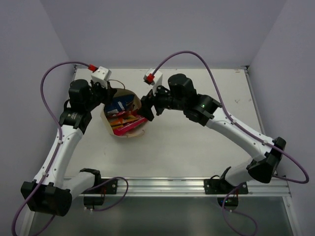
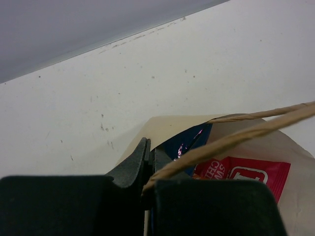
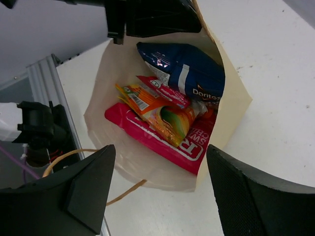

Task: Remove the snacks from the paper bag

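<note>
Right gripper: jaws wide apart, holding nothing, poised over the open mouth of the paper bag. One finger stands to each side of the opening, and neither touches paper or a packet.

Left gripper: jaws together, clamped on the bag's rim at the side away from the right gripper. A string handle runs across this gripper's upper face.

Position of the bag: on the worktop, between the two arms, toward the left of centre. The mouth opens upward, so the contents show in the overhead view.

Contents, all inside the bag:
- blue Doritos bag, against the wall nearest the left gripper
- slim red packet, lying just beside the Doritos bag
- orange-yellow pouch, resting on top of the pink bag
- pink bag, lowest in the pile and partly covered by the pouch

Obstructions: the paper walls surround the packets on every side. The clamped left gripper occupies one part of the rim. The second handle loop lies on the worktop just outside the mouth, under the right gripper's finger.

Surroundings: an aluminium rail runs along the near edge of the worktop. A purple cable arches above each arm.
</note>
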{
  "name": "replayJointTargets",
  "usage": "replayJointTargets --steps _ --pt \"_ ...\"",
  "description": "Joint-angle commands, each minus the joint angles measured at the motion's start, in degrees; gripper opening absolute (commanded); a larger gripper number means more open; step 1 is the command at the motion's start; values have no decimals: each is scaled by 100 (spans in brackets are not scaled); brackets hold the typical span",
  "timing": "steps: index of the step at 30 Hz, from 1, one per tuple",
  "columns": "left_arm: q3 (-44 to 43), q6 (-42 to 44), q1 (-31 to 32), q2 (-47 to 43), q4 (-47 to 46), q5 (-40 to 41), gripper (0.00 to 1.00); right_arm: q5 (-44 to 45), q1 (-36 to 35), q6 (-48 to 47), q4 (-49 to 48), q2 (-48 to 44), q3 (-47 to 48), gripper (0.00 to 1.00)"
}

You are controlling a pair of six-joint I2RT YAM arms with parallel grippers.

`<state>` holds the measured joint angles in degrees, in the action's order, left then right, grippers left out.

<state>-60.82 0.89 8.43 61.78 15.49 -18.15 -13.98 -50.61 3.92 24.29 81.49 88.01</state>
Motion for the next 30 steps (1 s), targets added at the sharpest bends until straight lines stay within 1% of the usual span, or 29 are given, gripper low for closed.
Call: replayJointTargets --steps 1,2,5,12,16,22,30 --pt "87 -27 63 -394 -626 -136 0 -279 -37 -348 -74 393 445 77" --pt "140 -36 63 -482 -626 -153 0 -307 -54 -627 -83 489 506 76" --pt "271 -36 98 -579 -634 -171 0 -404 -98 -927 14 806 656 74" --pt "457 -36 186 -658 -626 -215 0 -422 -326 -1367 -293 1184 419 67" --pt "430 -114 194 -693 -547 -162 0 -237 -511 -1666 -390 1325 392 64" --pt "369 -247 230 -711 -336 -162 0 -298 -564 -1851 -777 1545 270 59" --pt "334 -273 256 -869 -99 -206 0 -228 -634 -2255 -1155 1896 68 58"
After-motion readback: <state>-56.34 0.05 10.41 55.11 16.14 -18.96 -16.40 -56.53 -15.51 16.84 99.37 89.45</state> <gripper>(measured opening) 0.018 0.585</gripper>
